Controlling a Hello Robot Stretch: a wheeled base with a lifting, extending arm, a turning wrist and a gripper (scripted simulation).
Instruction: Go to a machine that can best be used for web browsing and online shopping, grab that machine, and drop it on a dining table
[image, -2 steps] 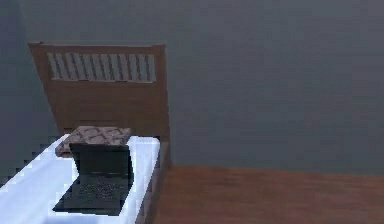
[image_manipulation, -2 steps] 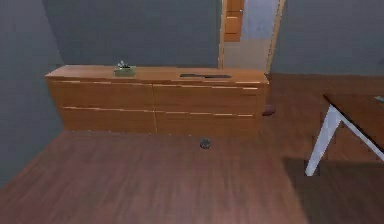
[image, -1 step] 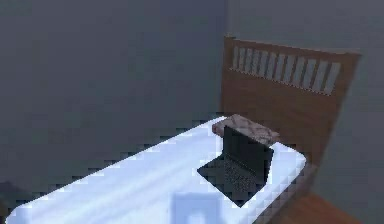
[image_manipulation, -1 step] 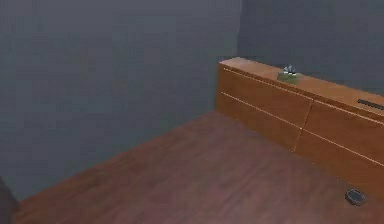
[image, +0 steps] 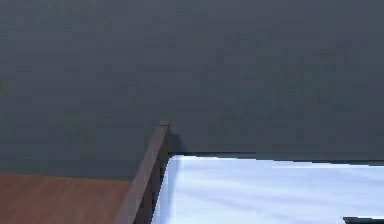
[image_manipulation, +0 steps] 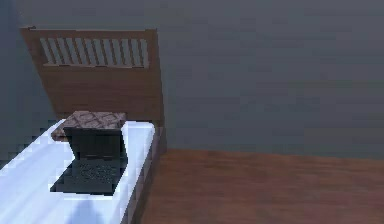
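Observation:
An open dark laptop (image_manipulation: 95, 160) lies on the white bed (image_manipulation: 30, 175) at the arm side view's lower left. Its screen stands upright and faces the near side, with the keyboard flat on the sheet in front of it. Just behind the screen rests a brown patterned pillow (image_manipulation: 92, 122). A dark corner of some object (image: 362, 219) shows at the forward view's bottom right edge, on the white bed surface (image: 260, 190).
A brown wooden headboard (image_manipulation: 95, 70) with a slatted top panel stands against the dark grey wall (image_manipulation: 270, 70). A wooden bed frame rail (image: 150, 170) runs along the mattress edge. Brown wood floor (image_manipulation: 270, 185) spreads right of the bed.

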